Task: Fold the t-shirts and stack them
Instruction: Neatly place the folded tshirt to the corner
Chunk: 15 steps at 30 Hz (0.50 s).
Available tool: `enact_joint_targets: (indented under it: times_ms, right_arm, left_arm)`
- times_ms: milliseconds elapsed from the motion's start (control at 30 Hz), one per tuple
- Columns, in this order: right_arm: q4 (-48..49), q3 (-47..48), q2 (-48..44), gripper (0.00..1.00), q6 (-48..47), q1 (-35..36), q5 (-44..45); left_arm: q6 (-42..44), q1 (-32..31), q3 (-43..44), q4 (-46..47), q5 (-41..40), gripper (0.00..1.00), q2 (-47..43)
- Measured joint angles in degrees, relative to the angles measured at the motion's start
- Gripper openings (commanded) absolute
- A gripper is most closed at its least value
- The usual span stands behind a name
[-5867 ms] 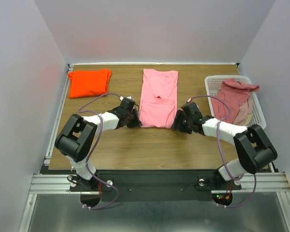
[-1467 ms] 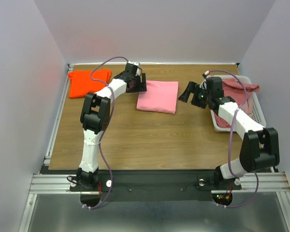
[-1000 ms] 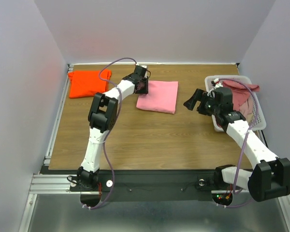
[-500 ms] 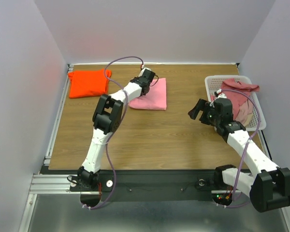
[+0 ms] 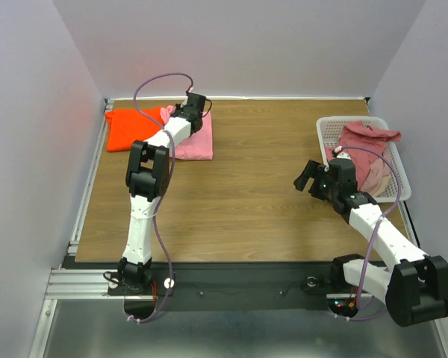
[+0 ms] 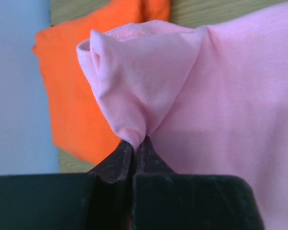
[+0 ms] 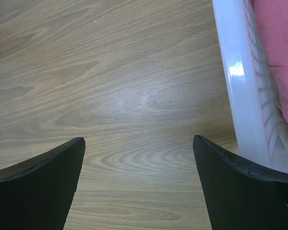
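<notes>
Your left gripper [image 6: 134, 147] is clenched on the pink t-shirt [image 5: 196, 140]. In the left wrist view its two dark, wedge-shaped fingertips meet with a thin fold of cloth nipped between them. The fabric rises from the pinch into a soft, rounded peak, with a stitched hem running along its top edge. The knit looks smooth and matte, and shallow creases fan away from the grip. The rest of that shirt lies as a flat, roughly rectangular folded packet at the far left of the wood-grain table [image 5: 246, 201].

Just to its left sits the orange t-shirt [image 5: 131, 128], folded into a squarish block, bright and slightly rumpled at its edges. The pinched pink corner stands in front of the orange shirt's right edge. You cannot tell from these views whether the two cloths touch there.

Your right gripper [image 7: 139, 158] is released. Its broad black fingers are spread wide with bare tabletop between them, and they hold nothing. It hangs over the right part of the table, just left of the basket [image 5: 321, 130].

The basket is white, glossy, rigid plastic with a rounded rim and lattice walls, and it stands at the far right. Inside it the dusty rose t-shirts [image 5: 366, 145] lie in a loose, crumpled heap that rises above the rim. A paler piece shows toward the heap's near side.
</notes>
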Motion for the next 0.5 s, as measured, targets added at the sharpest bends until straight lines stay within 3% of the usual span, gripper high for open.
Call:
enact_joint_targets:
  times_ms: [500]
  right_arm:
    - [1.6,0.0,3.1,1.0,0.2,0.0,-1.7]
  left_arm:
    - [9.8,2.1,5.3,0.7,0.9,0.0,-8.7]
